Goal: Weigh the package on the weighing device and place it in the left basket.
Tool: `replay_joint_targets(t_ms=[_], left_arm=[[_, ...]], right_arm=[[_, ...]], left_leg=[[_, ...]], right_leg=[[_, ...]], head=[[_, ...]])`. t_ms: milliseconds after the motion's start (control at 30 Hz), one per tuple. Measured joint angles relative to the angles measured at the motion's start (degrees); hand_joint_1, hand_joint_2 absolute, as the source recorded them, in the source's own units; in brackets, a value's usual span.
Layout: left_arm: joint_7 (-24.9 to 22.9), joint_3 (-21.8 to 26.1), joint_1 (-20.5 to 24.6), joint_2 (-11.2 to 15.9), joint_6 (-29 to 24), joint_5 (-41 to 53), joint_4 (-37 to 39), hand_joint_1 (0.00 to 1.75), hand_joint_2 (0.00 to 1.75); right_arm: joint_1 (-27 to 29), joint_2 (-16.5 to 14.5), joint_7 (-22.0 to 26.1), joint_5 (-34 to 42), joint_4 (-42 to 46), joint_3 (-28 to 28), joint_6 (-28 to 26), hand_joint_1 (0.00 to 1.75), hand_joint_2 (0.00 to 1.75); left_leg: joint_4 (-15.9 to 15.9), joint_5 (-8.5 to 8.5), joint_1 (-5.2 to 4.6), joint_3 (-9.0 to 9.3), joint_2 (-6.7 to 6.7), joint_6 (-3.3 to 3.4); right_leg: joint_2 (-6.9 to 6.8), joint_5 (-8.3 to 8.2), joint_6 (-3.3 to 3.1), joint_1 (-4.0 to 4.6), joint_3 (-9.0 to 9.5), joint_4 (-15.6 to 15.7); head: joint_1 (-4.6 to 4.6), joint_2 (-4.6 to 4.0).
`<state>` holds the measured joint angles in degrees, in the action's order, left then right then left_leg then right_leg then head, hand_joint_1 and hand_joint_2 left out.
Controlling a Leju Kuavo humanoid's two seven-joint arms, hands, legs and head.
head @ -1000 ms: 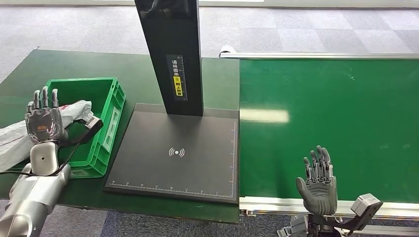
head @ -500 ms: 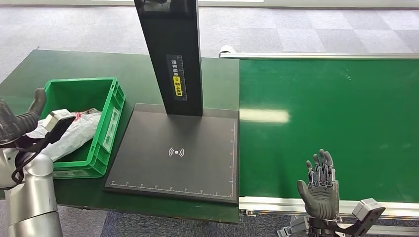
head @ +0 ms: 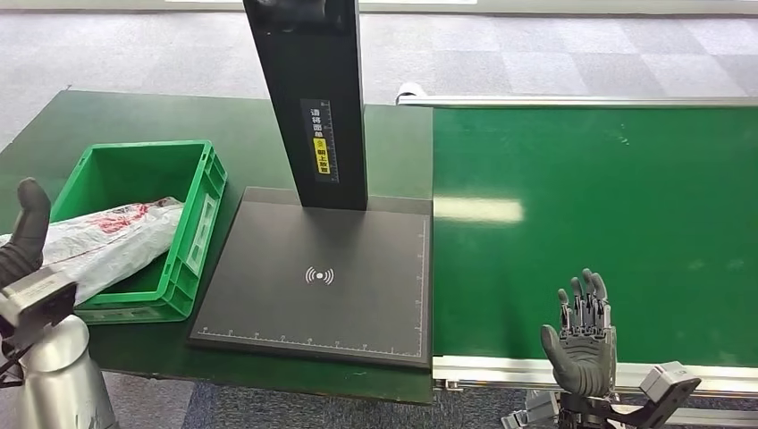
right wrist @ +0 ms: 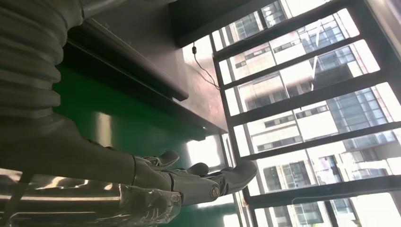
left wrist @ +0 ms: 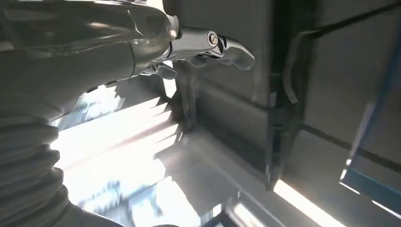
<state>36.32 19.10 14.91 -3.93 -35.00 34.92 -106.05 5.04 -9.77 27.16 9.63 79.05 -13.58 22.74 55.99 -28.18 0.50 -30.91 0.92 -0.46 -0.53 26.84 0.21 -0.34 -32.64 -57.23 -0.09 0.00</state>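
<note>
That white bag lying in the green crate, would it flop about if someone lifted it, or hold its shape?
The package would probably flop: its wrinkled white wrap sags over the rim of the green crate. It looks light for its size, lying flat and thin. The glossy film may be slippery, though that is hard to judge from here.

A floor of grey square carpet tiles [head: 536,54] stretches behind a dark green table top [head: 223,125], and beside the table runs a bright green conveyor belt [head: 608,223] edged with a silver metal rail [head: 572,100]. A pale patch of light lies on the belt near the table. The right wrist view shows tall windows with dark frames [right wrist: 302,104], bright daylight and office buildings beyond the glass.
</note>
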Motion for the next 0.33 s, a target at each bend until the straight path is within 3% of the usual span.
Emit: replay_joint_targets(t_ms=[33, 100, 167, 233, 333], left_arm=[[-1.5, -2.9, -0.7, 1.2, 4.5, -7.2, 0.1, 0.0, 1.75], [-3.8, -9.2, -1.9, 3.2, 19.3, -22.1, 0.9, 0.0, 1.75], [-4.2, -14.8, -3.2, 4.2, 34.1, -30.7, 2.8, 0.0, 1.75], [-3.7, -19.4, -4.9, 4.1, 41.8, -33.7, 5.9, 0.0, 1.75], [-3.4, -23.8, -6.9, 3.0, 46.9, -38.0, 11.3, 0.0, 1.75]], right_arm=[[0.0, 0.1, 0.1, 0.1, 0.0, -0.1, 0.0, 0.0, 1.75], [-0.2, 0.4, 0.0, -0.2, 0.0, -0.2, 0.2, 0.0, 1.75], [-0.6, 0.5, -0.1, -1.7, -0.1, -0.1, 0.0, 0.0, 1.75], [-0.9, 0.5, 0.2, -4.1, -0.2, 0.4, -0.8, 0.0, 1.75], [-1.1, 0.5, 0.9, -6.3, -0.3, 1.8, -1.7, 0.0, 1.75]], left_leg=[[0.0, 0.0, 0.01, 0.0, -0.04, 0.0], [0.0, 0.02, 0.01, -0.01, -0.16, 0.0], [0.0, 0.02, 0.0, -0.01, -0.15, 0.01], [0.0, 0.02, -0.03, 0.02, -0.01, 0.02], [0.0, 0.0, -0.09, 0.04, 0.05, 0.03]], right_leg=[[-0.04, 0.0, 0.0, 0.01, 0.01, 0.0], [-0.16, 0.0, 0.0, 0.01, 0.08, 0.0], [-0.17, -0.01, -0.01, 0.0, 0.13, 0.0], [-0.04, -0.04, -0.01, -0.03, 0.12, 0.0], [0.02, -0.04, 0.0, -0.08, 0.09, 0.0]], head=[[-0.01, 0.0], [-0.01, 0.0], [0.01, 0.0], [0.01, 0.0], [-0.01, 0.0]])
